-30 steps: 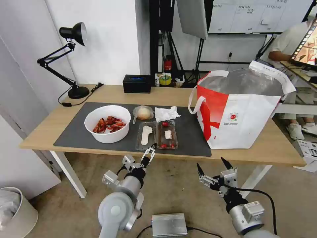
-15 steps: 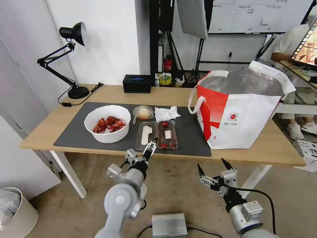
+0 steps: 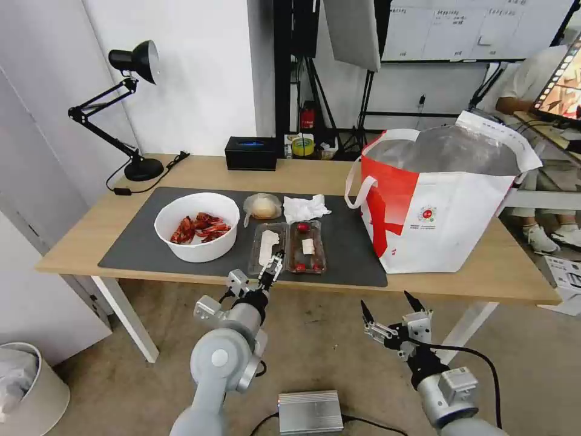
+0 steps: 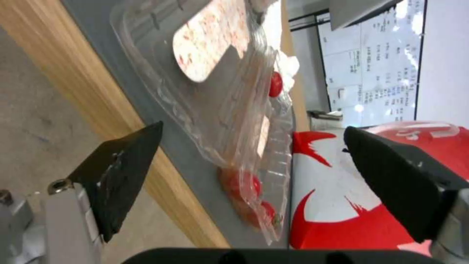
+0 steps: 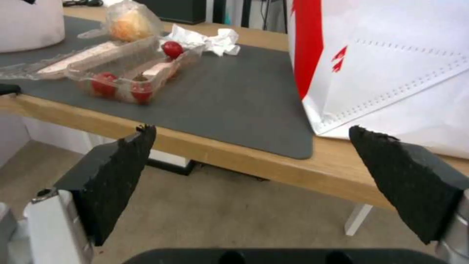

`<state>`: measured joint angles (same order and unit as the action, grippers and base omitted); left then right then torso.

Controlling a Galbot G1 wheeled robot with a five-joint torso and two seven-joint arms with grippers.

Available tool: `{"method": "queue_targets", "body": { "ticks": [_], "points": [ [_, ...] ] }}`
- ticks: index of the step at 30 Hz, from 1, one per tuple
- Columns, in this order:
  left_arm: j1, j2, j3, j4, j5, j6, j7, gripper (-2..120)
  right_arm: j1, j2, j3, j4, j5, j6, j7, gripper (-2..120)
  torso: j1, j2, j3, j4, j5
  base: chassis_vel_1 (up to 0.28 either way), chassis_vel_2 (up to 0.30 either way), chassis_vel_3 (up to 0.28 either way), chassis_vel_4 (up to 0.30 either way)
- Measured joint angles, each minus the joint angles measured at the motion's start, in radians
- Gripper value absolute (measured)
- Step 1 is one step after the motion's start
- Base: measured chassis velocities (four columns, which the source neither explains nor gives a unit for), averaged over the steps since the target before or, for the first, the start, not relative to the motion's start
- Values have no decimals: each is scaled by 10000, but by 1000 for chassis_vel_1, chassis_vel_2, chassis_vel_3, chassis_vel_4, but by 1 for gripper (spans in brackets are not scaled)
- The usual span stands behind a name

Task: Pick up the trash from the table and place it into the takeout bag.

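your left gripper (image 3: 270, 267) has crept forward, jaws spread, to the near edge of the clear box (image 3: 288, 247) on the mat; its long axis runs away from you, and the right gripper (image 3: 388, 311) hangs open, farther off.

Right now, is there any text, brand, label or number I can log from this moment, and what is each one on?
Nothing can be quoted.
Takeout bag: round red logo with tiny print beneath, too small to read.
Whiteboard: handwritten rows, too blurred to read.
Black tissue box: blue mark, no legible text.
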<state>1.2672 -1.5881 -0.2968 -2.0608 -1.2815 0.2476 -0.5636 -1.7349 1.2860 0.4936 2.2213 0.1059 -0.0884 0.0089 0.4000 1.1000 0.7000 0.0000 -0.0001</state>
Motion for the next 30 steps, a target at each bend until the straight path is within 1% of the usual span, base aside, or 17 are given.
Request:
{"method": "queue_targets", "body": {
  "ticks": [8,20,28,30],
  "points": [
    [-179,14,-120,5,-14,7,-202,100,98,110,-192,-183,-132,3,4,100,-1,0,0,0,0,0,0,0,0],
    [-256,-44,-101,91,-66,-18,-222,100,146,153,-251,-279,-188,9,22,100,-1,0,0,0,0,0,0,0,0],
    [-292,-44,-157,35,-112,-226,-122,100,147,225,-306,-383,-259,21,25,100,-1,0,0,0,0,0,0,0,0],
    [-289,-43,-189,7,-122,-365,71,100,147,243,-321,-415,-276,32,25,100,0,0,0,0,0,0,0,0,0]
  ]
}}
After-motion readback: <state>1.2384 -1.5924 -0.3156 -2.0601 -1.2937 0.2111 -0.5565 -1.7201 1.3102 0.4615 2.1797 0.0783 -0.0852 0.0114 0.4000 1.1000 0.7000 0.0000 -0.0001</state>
